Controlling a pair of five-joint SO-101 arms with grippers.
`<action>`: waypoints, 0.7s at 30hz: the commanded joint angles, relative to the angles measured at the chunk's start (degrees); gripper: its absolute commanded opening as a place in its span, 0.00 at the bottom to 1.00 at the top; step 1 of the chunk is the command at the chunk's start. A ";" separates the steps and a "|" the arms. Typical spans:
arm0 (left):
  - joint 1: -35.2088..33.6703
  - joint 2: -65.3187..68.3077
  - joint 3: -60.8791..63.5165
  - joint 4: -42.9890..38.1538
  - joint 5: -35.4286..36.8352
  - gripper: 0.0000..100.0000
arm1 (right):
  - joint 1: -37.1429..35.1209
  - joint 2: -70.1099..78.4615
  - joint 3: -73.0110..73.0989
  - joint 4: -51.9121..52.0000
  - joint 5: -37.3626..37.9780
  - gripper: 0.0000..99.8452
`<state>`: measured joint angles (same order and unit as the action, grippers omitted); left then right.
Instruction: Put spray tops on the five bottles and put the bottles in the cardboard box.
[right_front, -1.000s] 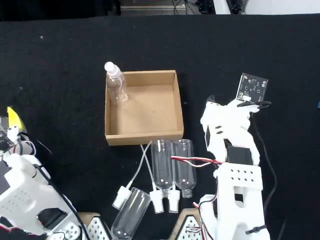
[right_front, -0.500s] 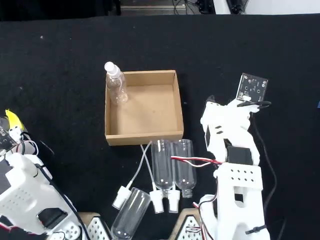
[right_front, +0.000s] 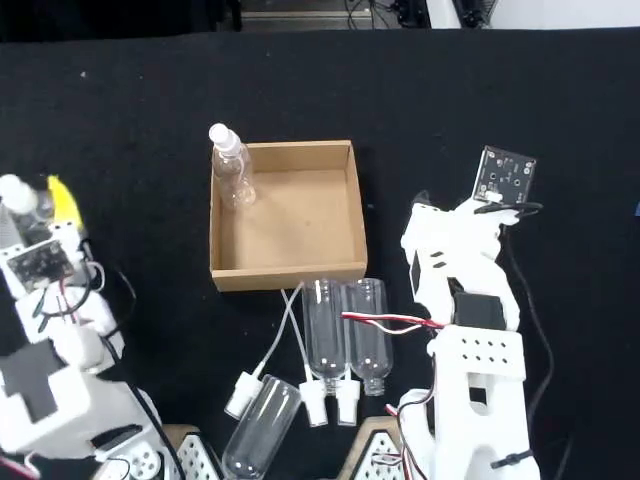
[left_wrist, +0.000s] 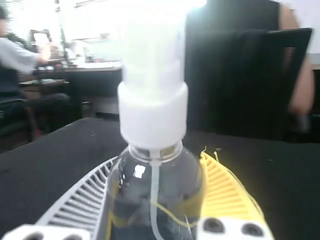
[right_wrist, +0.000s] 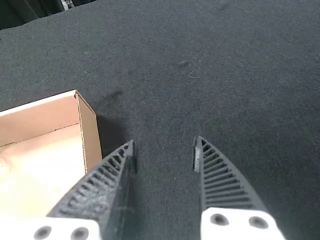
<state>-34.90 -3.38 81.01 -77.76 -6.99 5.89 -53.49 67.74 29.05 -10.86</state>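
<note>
A capped bottle (right_front: 14, 192) sits at the far left edge of the high view, raised off the black counter (right_front: 500, 90) in the left gripper (left_wrist: 159, 160). The left wrist view shows why it stays put: the white and yellow fingers (left_wrist: 227, 192) are clamped on either side of the clear body just under the neck. That leaves the white spray top (left_wrist: 152, 110) free above them, with its dip tube hanging straight down inside. The hold looks suited to carrying the bottle upright across to the cardboard box (right_front: 290, 272) at the centre of the frame, well apart from it to the right. A second capped bottle (right_front: 232, 165) already leans in the box's upper left corner, so the rest of the box floor is open for this one. Just below the box's lower wall, three bare bottles (right_front: 325, 330) lie on their sides. Loose spray tops (right_front: 243, 392) lie by their necks, with thin tubes trailing up toward the box. Whether any of these is seated on a neck I cannot tell. The right gripper (right_wrist: 164, 145) hangs over bare counter just beside the box's right wall. Its fingers are spread apart and hold nothing, probably parked clear of the box so the delivery has room.
</note>
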 joint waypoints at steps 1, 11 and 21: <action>5.14 -15.38 0.13 15.47 2.02 0.09 | 1.76 -1.36 -0.22 -1.76 0.62 0.17; 20.18 -47.21 1.19 48.00 11.34 0.09 | 2.02 -1.36 -0.22 -1.85 0.62 0.17; 34.95 -61.89 4.79 60.13 11.34 0.09 | 2.02 -1.36 -0.22 -1.85 0.62 0.17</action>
<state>-5.36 -60.70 86.02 -20.79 3.91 6.86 -53.49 67.74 28.88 -10.86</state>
